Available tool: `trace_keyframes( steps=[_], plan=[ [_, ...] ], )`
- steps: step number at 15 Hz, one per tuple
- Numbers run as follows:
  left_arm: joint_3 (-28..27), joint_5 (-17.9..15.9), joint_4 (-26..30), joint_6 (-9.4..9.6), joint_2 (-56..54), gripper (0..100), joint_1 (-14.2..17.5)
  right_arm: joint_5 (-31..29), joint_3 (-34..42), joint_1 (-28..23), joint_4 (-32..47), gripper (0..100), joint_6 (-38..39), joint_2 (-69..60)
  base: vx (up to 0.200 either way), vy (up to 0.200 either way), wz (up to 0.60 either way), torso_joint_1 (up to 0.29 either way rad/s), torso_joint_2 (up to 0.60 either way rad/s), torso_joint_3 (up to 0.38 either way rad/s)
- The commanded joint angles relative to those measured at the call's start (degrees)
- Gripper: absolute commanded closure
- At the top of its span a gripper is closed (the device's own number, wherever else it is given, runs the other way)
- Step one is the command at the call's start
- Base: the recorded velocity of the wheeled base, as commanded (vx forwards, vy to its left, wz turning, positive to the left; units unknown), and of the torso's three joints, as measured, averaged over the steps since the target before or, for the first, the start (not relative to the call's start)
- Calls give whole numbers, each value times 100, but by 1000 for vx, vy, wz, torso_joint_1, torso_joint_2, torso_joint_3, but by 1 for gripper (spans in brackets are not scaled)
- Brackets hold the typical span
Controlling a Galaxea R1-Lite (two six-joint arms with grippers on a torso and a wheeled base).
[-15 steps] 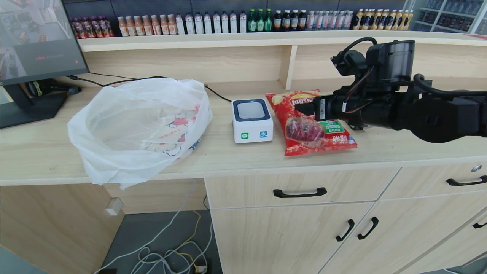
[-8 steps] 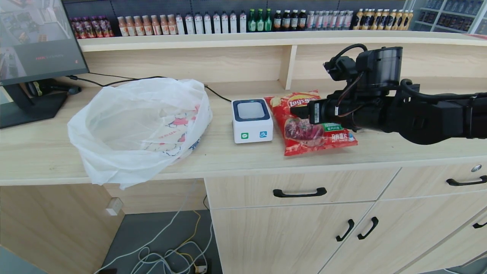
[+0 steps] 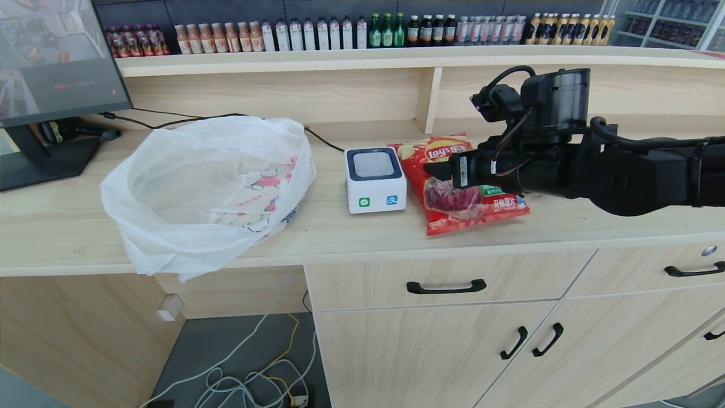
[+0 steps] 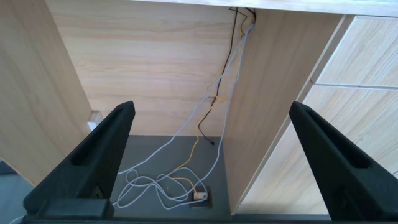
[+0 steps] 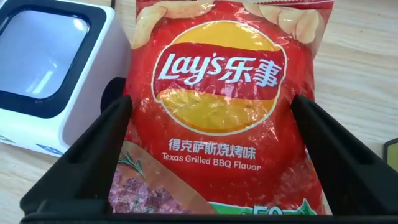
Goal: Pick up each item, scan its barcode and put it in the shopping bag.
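A red bag of chips (image 3: 447, 198) lies flat on the wooden counter (image 3: 340, 232), just right of the white barcode scanner (image 3: 375, 178). My right gripper (image 3: 433, 170) hovers low over the bag's middle. In the right wrist view the chips (image 5: 217, 112) lie between the fingers of that gripper (image 5: 212, 102), which is open and straddles the bag, with the scanner (image 5: 43, 56) beside it. The white plastic shopping bag (image 3: 204, 181) sits open at the counter's left. My left gripper (image 4: 211, 112) is open with nothing in it, down below counter height facing the cabinet side.
A monitor (image 3: 51, 56) and its stand are at the far left, with a cable running behind the shopping bag. A raised shelf (image 3: 396, 56) with several bottles runs along the back. Loose cables (image 4: 180, 180) lie on the floor under the counter.
My right gripper has moved left along the chip bag, toward the scanner. The bag has shifted slightly left. The shopping bag and scanner have not moved.
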Motion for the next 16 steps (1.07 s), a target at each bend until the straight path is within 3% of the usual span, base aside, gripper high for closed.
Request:
trace_keyframes(
  steps=[1, 7, 16],
  plan=[
    [0, 0, 0, 0, -2, 0, 0, -1, -45, 30, 10, 0, -1, -44, 0, 0, 0, 0, 0, 0],
    [0, 9, 0, 0, -2, 0, -9, -1, -45, 197, 274, 0, -10, 62, 0, 0, 0, 0, 0, 0],
    [0, 9, 0, 0, -2, 0, 0, 8, -695, 39, 907, 0, 315, 361, 0, 0, 0, 0, 0, 0]
  ],
)
